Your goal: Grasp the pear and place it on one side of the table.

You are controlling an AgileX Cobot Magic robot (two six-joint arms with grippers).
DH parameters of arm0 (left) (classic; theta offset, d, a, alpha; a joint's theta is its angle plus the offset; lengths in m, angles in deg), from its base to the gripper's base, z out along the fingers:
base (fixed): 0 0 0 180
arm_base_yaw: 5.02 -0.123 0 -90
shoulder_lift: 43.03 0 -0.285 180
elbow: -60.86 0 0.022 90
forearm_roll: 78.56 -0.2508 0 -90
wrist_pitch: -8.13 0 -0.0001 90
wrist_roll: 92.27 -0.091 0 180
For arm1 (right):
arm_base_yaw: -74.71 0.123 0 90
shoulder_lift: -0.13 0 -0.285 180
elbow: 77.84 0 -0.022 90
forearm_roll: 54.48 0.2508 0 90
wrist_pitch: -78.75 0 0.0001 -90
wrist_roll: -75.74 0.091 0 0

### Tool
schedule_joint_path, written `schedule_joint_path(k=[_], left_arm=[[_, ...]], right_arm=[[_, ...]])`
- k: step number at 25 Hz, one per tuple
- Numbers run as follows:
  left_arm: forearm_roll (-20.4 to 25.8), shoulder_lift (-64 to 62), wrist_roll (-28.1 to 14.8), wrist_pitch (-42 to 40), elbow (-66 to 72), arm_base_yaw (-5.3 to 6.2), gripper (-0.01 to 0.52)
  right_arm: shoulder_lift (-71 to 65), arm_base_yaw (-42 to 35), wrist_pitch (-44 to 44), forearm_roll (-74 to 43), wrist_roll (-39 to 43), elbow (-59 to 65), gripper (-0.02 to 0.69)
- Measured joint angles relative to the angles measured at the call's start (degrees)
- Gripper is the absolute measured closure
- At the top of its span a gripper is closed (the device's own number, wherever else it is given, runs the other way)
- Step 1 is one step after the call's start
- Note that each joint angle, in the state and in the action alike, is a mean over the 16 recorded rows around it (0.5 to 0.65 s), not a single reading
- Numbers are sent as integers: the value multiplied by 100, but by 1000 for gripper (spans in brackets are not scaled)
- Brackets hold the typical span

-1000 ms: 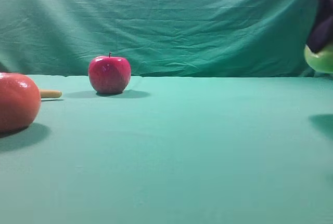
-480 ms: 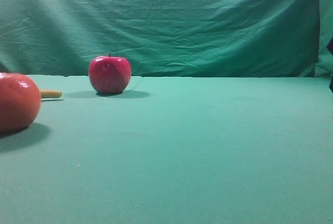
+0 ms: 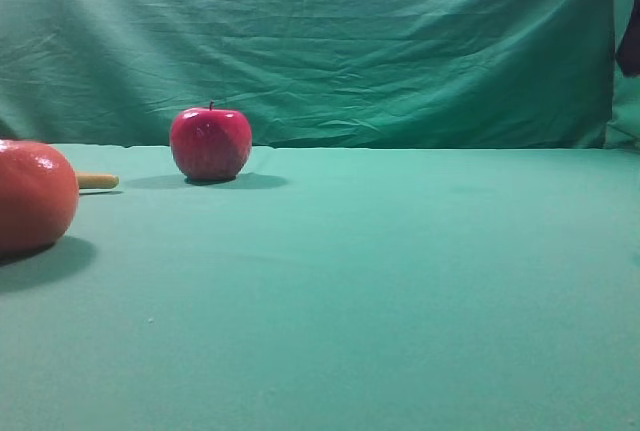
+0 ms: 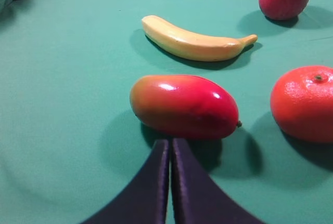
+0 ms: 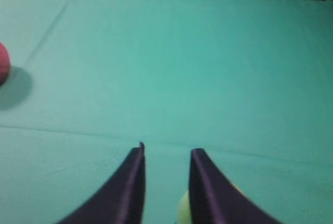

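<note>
A second ago the pear was seen at the right edge of the high view, held up off the table beneath a dark gripper; half a second ago it was already gone from that view, and now only a dark sliver of the right arm [image 3: 630, 36] is seen at the upper right corner. In the right wrist view a small pale yellow-green patch, taken to be the pear [image 5: 183, 211], is glimpsed at the bottom edge, low between and beneath the fingers of the right gripper [image 5: 166, 154], whose jaws are parted with bare cloth showing through the gap and nothing pinched between the tips. From this it is judged that the pear has been let go at the right side of the table [image 3: 400, 271] and that the placing is done or nearly done, though whether it rests steady cannot be told. So little of the pear is shown that only its light, smooth, yellowish-green skin can be made out; stem and shape are hidden. The left gripper [image 4: 170, 143] is pressed together, empty, just short of a mango [image 4: 184, 105], with a banana [image 4: 195, 42], a tomato [image 4: 304, 102] and an apple [image 3: 210, 143] lying apart from it
</note>
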Motion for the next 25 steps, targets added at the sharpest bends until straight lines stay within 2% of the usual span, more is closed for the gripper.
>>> schedule_joint_path(k=[4, 8, 17, 25], left_arm=[[0, 0, 0, 0, 0, 0, 514], [0, 0, 0, 0, 0, 0, 514], [0, 0, 0, 0, 0, 0, 514], [0, 0, 0, 0, 0, 0, 514]], right_arm=[[815, 0, -448, -9, 0, 3, 561], [1481, 0, -829, -18, 0, 5, 648], [2218, 0, -1258, -57, 8, 21, 665], [2668, -10, -1013, -139, 231, 339, 643]])
